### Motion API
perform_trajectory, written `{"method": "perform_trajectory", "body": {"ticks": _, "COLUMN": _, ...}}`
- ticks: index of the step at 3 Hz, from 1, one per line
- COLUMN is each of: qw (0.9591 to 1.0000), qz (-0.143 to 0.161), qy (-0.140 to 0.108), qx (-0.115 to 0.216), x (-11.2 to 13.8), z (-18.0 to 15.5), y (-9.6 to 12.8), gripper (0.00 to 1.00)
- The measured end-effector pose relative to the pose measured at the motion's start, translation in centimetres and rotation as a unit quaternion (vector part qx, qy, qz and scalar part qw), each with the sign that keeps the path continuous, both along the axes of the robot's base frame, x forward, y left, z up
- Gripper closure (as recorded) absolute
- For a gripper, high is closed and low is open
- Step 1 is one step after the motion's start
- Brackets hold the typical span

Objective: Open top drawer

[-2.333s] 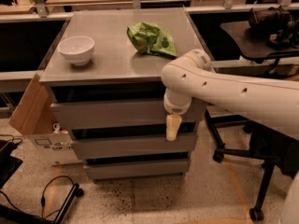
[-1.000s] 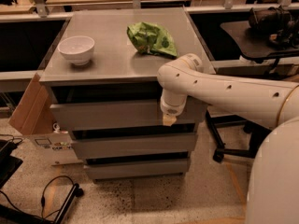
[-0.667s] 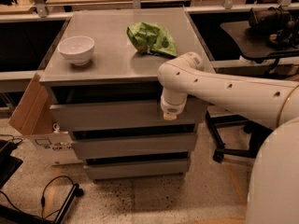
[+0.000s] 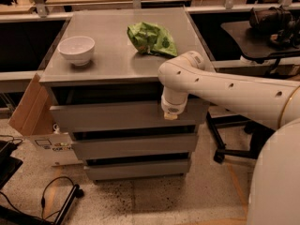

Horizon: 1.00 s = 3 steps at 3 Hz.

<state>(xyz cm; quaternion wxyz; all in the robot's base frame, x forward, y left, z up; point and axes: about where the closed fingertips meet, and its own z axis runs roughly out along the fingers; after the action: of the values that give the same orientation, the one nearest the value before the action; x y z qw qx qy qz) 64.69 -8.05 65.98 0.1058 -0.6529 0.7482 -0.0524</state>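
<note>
Grey cabinet of three drawers, centre of view, seen from above and in front. The top drawer (image 4: 108,117) sits directly under the tabletop (image 4: 117,67). Its flat, handleless front is parted from the tabletop's front lip by a dark band, and it looks wider than the middle drawer (image 4: 133,146) and the bottom drawer (image 4: 136,169) below it. Cannot tell whether it is drawn out at all. A white arm (image 4: 225,90) reaches in from the right, crosses the tabletop's right front corner and bends downward. The claw (image 4: 170,116) hangs at its end and points down. It lies against, or just in front of, the right part of the top drawer's front panel, with only a pale yellowish tip showing below the wrist. Whether the claw is spread or pressed together cannot be told, nor whether it touches the panel. On the tabletop, a white bowl (image 4: 76,49) stands upright near the left front. A crumpled green bag (image 4: 152,39) lies right of centre, towards the back, well apart from the bowl. A cardboard box (image 4: 29,108) leans against the cabinet's left side. A black cable (image 4: 49,193) loops over the speckled floor (image 4: 154,200) at lower left. The base of a chair (image 4: 220,154) shows to the right of the cabinet, behind the arm.
</note>
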Motion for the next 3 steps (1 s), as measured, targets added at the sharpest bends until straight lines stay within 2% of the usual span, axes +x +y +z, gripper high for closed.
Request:
{"method": "perform_trajectory", "body": {"ticks": 1, "qw": 1.0, "qz": 0.0, "qy": 0.0, "qx": 0.0, "x": 0.0, "z": 0.09, "y": 0.0, "gripper": 0.32}}
{"method": "perform_trajectory", "body": {"ticks": 2, "qw": 1.0, "qz": 0.0, "qy": 0.0, "qx": 0.0, "x": 0.0, "z": 0.33, "y": 0.0, "gripper": 0.3}}
{"method": "perform_trajectory", "body": {"ticks": 3, "qw": 1.0, "qz": 0.0, "qy": 0.0, "qx": 0.0, "x": 0.0, "z": 0.37, "y": 0.0, "gripper": 0.53}}
